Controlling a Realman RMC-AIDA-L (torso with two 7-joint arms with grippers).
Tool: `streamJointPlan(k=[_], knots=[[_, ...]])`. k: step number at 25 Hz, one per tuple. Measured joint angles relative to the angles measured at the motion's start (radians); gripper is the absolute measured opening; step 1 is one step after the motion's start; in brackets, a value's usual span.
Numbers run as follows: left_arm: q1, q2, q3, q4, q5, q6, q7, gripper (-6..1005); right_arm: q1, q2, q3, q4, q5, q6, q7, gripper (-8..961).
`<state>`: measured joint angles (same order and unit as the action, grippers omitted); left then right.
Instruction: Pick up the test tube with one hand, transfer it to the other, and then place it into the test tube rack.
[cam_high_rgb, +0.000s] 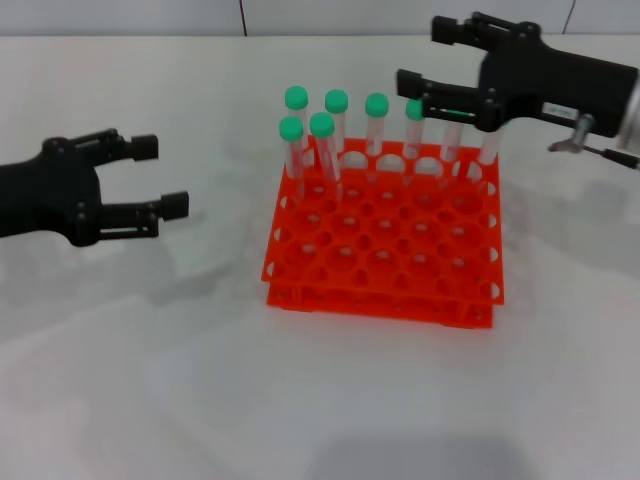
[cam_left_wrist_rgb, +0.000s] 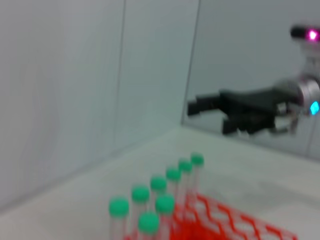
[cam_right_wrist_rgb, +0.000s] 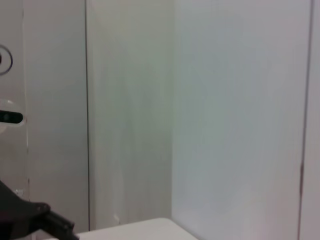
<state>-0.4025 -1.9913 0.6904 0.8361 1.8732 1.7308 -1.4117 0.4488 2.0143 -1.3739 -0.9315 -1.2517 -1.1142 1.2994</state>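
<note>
The orange-red rack (cam_high_rgb: 385, 255) stands mid-table. Several green-capped clear tubes stand upright in its back rows, such as the tube (cam_high_rgb: 296, 130) at the back left corner. Two more tubes (cam_high_rgb: 452, 140) at the back right have their caps hidden behind my right gripper. My right gripper (cam_high_rgb: 423, 55), with the white label, hovers open and empty just above those tubes. My left gripper (cam_high_rgb: 160, 175), black and unlabelled, is open and empty, to the left of the rack and above the table. No tube is in either gripper. The left wrist view shows the tubes (cam_left_wrist_rgb: 158, 184), the rack (cam_left_wrist_rgb: 220, 225) and the right gripper (cam_left_wrist_rgb: 207, 116) beyond.
The white table (cam_high_rgb: 320, 400) is bounded by a pale wall (cam_high_rgb: 200, 15) at the back. The right wrist view shows wall panels (cam_right_wrist_rgb: 225, 110) and a black gripper part (cam_right_wrist_rgb: 35, 217) low in the corner.
</note>
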Motion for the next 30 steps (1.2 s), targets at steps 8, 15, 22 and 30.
streamJointPlan(k=[8, 15, 22, 30], knots=[[0.033, -0.007, -0.004, 0.0, -0.145, 0.003, 0.017, 883, -0.053, 0.0, 0.056, 0.002, -0.001, -0.033, -0.023, 857], [0.052, -0.019, -0.005, 0.0, -0.214, 0.003, 0.019, 884, -0.07, 0.0, 0.063, 0.022, -0.001, -0.033, -0.058, 874], [0.052, -0.021, -0.005, 0.0, -0.218, 0.005, 0.01, 883, -0.072, -0.001, 0.057, 0.037, -0.008, -0.054, -0.061, 872], [0.051, -0.021, -0.005, 0.0, -0.22, 0.003, 0.004, 884, -0.098, -0.008, 0.061, 0.03, -0.009, -0.084, -0.057, 872]])
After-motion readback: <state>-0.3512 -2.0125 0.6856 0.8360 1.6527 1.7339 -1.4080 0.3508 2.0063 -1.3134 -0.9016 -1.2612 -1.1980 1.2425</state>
